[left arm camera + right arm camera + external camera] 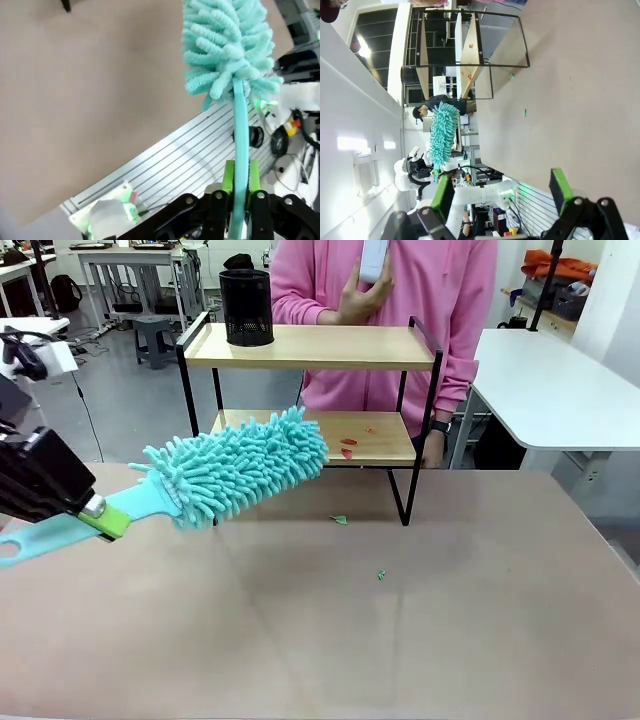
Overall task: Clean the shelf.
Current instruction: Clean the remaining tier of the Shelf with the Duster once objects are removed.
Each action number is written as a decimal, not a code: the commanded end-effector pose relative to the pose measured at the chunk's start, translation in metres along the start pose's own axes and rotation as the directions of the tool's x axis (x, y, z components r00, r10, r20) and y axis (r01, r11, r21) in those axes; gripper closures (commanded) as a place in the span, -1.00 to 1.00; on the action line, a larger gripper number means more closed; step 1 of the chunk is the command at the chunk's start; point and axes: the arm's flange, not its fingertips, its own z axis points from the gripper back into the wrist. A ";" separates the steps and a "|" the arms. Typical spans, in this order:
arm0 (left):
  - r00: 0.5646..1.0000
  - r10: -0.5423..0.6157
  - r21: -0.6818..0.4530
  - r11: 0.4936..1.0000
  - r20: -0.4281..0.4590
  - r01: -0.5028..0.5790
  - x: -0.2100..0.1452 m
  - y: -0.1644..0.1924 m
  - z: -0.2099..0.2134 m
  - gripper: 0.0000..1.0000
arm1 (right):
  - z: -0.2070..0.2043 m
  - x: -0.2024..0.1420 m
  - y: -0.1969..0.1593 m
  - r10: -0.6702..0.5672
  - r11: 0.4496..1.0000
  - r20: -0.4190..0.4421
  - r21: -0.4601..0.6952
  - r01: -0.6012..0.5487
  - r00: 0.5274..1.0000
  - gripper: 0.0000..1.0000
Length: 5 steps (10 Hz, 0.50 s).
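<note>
The shelf (300, 345) stands at the table's far middle, two light wooden boards on a black frame; in the right wrist view the shelf (470, 47) lies sideways at the top. Small red scraps (348, 445) lie on its lower board. My left gripper (100, 515) at the left is shut on the handle of a teal fluffy duster (240, 465), whose head hangs in front of the lower board's left end. In the left wrist view the green pads (228, 177) clamp the duster handle (240, 125). My right gripper (497, 187) stands open, holding nothing.
A black mesh cup (246, 307) sits on the top board's left end. A person in a pink top (420, 290) stands behind the shelf, one hand raised with a white object. Two green scraps (339, 519) lie on the brown table. A white desk (560, 380) is at the right.
</note>
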 end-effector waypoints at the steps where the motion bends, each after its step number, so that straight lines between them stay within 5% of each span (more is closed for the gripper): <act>1: 0.999 -0.011 -0.051 0.999 0.042 0.014 -0.006 0.002 0.021 0.75 | 0.000 0.001 0.001 0.029 0.999 0.005 0.013 -0.030 1.000 -1.00; 5: 0.999 -0.007 0.005 1.000 0.049 0.007 0.004 0.007 0.006 0.75 | 0.000 0.001 0.001 0.029 0.999 0.005 0.013 -0.030 1.000 -1.00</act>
